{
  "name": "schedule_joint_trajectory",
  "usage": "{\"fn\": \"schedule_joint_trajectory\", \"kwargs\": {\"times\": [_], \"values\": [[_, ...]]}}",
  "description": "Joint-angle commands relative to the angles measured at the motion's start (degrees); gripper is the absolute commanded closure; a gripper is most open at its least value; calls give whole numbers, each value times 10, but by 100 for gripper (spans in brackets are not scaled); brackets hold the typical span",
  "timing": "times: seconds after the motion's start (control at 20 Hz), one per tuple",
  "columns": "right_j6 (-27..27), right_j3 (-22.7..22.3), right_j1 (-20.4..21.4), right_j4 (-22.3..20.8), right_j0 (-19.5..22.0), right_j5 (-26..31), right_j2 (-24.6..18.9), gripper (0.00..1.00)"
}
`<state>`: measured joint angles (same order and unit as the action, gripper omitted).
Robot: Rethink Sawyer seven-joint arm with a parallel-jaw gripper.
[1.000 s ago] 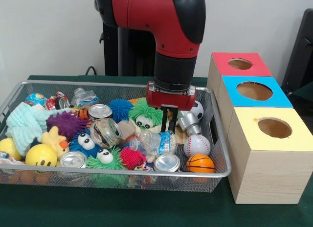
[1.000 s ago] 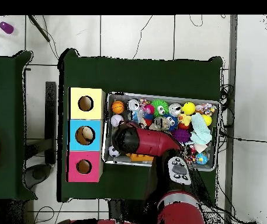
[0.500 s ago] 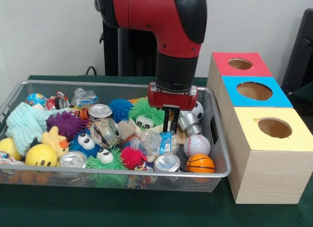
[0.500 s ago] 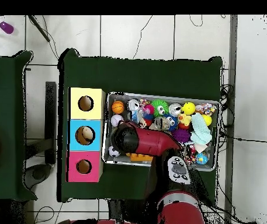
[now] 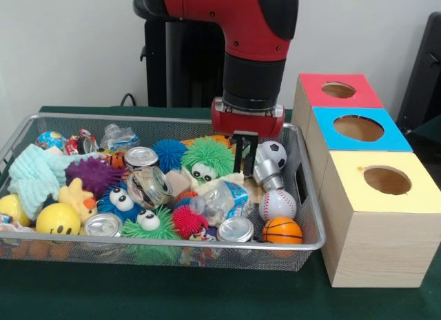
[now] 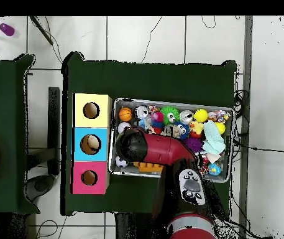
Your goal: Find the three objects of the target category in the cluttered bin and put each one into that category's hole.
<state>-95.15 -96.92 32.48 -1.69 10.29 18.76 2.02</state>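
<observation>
A wire mesh bin (image 5: 172, 243) holds a jumble of toys. At its right end lie a soccer ball (image 5: 276, 153), a baseball (image 5: 278, 203) and a basketball (image 5: 282, 230). My gripper (image 5: 246, 156) hangs just above the clutter, between a green fuzzy toy (image 5: 206, 158) and the soccer ball, beside a silver can (image 5: 266, 172). Its fingers stand close together with nothing in them. Right of the bin stand a red box (image 5: 313, 82), a blue box (image 5: 324, 120) and a yellow box (image 5: 344, 189), each with a round hole. From overhead the arm (image 6: 150, 149) hides the gripper.
Also in the bin are drink cans (image 5: 235, 229), a crumpled plastic bottle (image 5: 224, 198), a glass jar (image 5: 150, 185), spiky balls, a yellow smiley ball (image 5: 58, 218) and a pale green cloth (image 5: 33, 175). The overhead view shows the basketball (image 6: 125, 114) beside the yellow box (image 6: 79, 110).
The gripper has risen a little and hardly shifted sideways. The crumpled bottle below it has settled slightly.
</observation>
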Motion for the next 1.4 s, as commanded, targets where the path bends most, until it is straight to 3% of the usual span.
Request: {"fn": "schedule_joint_trajectory", "kwargs": {"times": [0.05, 0.5, 0.85, 0.9, 1.05, 1.4], "values": [[-48, 33, 48, 10, -15, 147, -20, 100], [-59, 25, 62, 4, -19, 170, -21, 100], [-48, 2, 64, 2, -1, 116, -43, 100], [-46, -10, 68, 5, 9, 91, -56, 0], [-18, -25, 73, -1, 28, 78, -79, 0], [-38, -14, 66, -10, 25, 79, -69, 0]]}}
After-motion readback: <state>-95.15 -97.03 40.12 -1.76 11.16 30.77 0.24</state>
